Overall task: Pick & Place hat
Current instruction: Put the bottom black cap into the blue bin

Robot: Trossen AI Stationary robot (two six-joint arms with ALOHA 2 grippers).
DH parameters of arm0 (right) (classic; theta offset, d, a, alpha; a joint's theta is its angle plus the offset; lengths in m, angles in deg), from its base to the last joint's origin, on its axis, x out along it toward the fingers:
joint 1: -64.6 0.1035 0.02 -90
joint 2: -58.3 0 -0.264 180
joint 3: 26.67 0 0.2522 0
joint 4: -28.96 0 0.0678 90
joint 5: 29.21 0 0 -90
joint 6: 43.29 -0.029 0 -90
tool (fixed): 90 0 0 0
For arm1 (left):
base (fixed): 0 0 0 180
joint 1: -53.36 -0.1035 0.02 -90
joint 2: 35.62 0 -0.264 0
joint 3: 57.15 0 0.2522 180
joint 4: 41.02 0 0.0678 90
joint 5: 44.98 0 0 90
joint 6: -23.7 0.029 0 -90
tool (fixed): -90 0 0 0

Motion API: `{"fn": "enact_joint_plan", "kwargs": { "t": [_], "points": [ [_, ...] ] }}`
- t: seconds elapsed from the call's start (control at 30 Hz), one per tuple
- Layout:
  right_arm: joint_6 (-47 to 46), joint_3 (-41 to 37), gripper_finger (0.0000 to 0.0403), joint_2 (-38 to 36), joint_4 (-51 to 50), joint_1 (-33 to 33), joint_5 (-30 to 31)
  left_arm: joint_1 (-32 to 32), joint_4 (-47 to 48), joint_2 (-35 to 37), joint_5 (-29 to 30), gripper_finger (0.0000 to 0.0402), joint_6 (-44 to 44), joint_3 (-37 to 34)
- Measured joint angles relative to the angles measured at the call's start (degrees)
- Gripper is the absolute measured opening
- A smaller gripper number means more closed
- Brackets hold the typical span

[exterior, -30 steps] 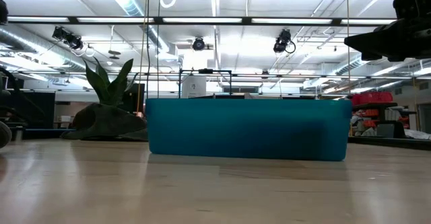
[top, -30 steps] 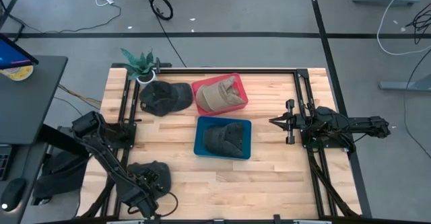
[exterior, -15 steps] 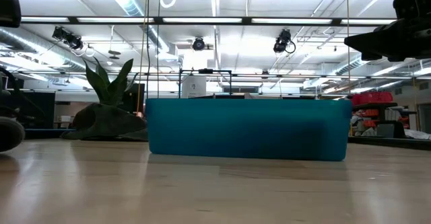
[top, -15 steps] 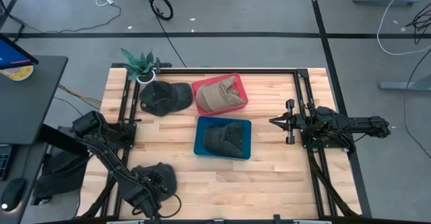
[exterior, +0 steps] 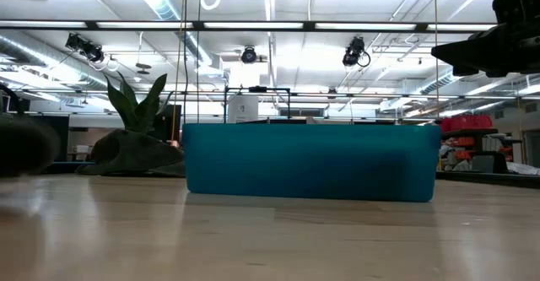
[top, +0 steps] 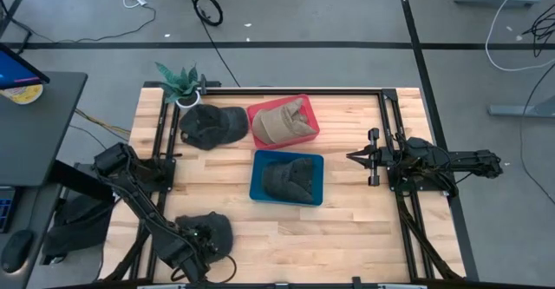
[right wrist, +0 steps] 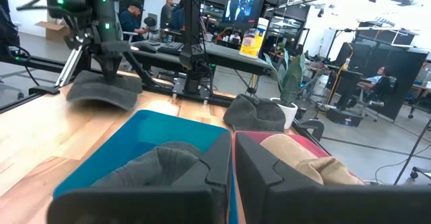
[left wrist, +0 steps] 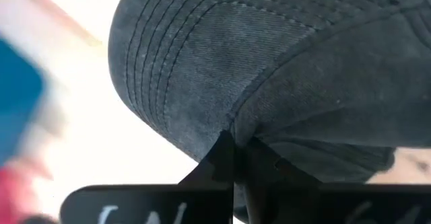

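Dark grey cap (top: 211,231) is held just above the table's (top: 347,228) near left corner, pinched at its edge by the left gripper (left wrist: 232,158), jaws closed on the fabric. Denim-like weave, rows of curved stitching noted on it. No legible writing seen. Blue bin (top: 288,178) mid-table holds a dark hat; red bin (top: 284,121) holds a tan one. Right gripper (top: 354,157) hangs right of the bins, jaws together, empty.
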Motion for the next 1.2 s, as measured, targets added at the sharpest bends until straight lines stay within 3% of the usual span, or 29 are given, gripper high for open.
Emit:
{"fn": "enact_joint_plan", "kwargs": {
  "t": [0.37, 0.8, 1.03, 1.2],
  "points": [
    [0.00, 0.00, 0.0024, 0.00, 0.00, -0.01, 0.01, -6.09, 10.57, 0.00, 14.65, 0.0007, 14.17, 9.01],
    [0.00, 0.00, 0.0024, 0.00, 0.00, -0.01, 0.01, -21.94, 5.31, -0.02, 27.86, 0.0007, 41.39, 16.01],
    [0.00, 0.00, 0.0024, 0.00, 0.00, -0.01, 0.01, -29.65, -10.10, -0.02, 25.76, 0.0007, 59.09, 18.64],
    [0.00, 0.00, 0.0024, 0.00, 0.00, -0.01, 0.00, -34.68, -15.16, -0.02, 19.40, 0.0011, 63.61, 18.64]
  ]
}}
